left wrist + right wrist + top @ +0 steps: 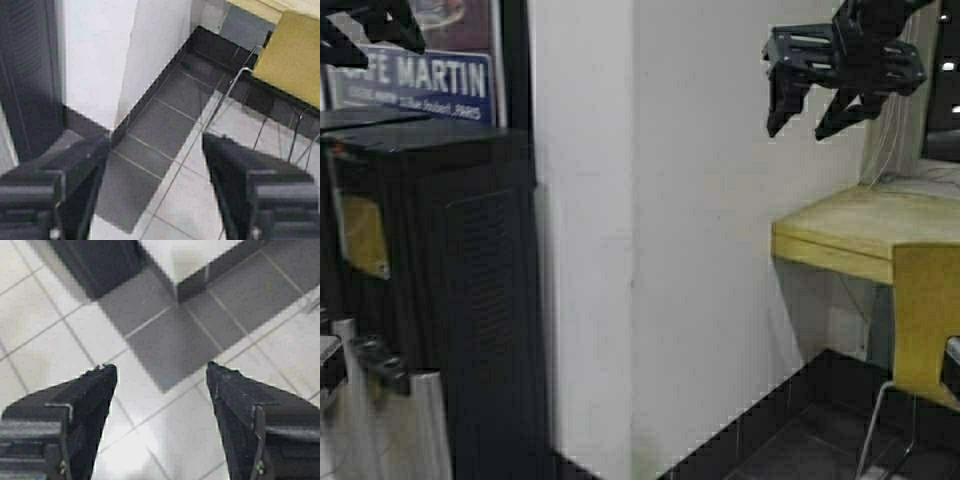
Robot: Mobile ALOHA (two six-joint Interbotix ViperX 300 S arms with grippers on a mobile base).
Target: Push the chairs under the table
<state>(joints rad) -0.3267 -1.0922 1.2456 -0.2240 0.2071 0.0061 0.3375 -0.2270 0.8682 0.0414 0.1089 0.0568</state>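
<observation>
One light-yellow plywood chair (928, 322) shows at the right edge of the high view, its back against the pale-wood table (850, 232); its chrome legs (872, 430) stand mostly on white tiles. It also shows in the left wrist view (294, 56). My right gripper (800, 128) is raised high, open and empty, left of and above the table. In its own view my right gripper (161, 371) hangs over bare floor tiles. My left gripper (155, 141) is open and empty above the floor; only a part of it shows at the top left corner of the high view (360, 30).
A white wall pillar (650, 240) fills the middle. A tall black cabinet (440, 300) stands at the left with a blue sign (415, 85) above it. A dark skirting (150, 95) runs along the wall foot. The floor has grey and white tiles (165, 340).
</observation>
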